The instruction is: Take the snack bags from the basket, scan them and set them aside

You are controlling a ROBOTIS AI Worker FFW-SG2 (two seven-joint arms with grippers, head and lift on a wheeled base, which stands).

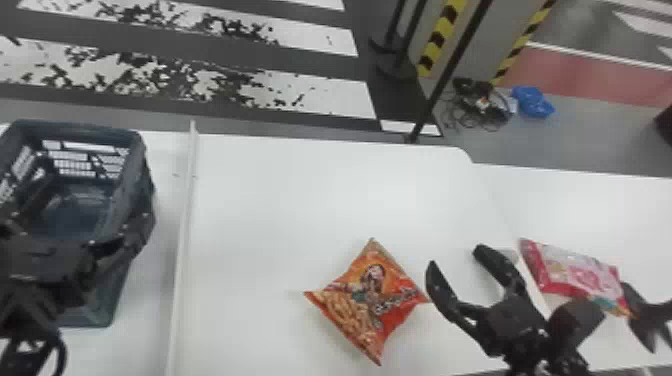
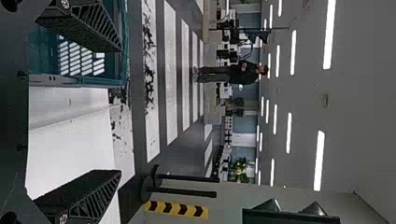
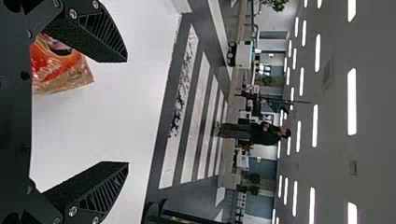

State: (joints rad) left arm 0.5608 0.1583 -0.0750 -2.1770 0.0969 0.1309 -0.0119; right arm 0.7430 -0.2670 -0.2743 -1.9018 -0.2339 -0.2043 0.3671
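Note:
The left gripper [image 1: 65, 236] is over the near part of the dark basket [image 1: 107, 305]; in the left wrist view this gripper [image 2: 119, 111] is open, with nothing held. An orange snack bag [image 1: 367, 300] lies flat on the white table. Just to its right, the right gripper [image 1: 456, 256] stands open and holds nothing. From the right wrist, that gripper [image 3: 126, 112] has its fingers wide apart, the orange bag [image 3: 60, 70] partly behind one of them. A red and pink bag [image 1: 575, 275] rests farther right, beyond the right gripper. Part of the basket's inside is hidden by the left arm.
A raised white strip [image 1: 184, 240] runs across the table [image 1: 280, 200] between basket and orange bag. Black objects [image 1: 650, 312] stand by the pink bag at the right edge. Thin posts and cables [image 1: 480, 107] are on the floor behind the table.

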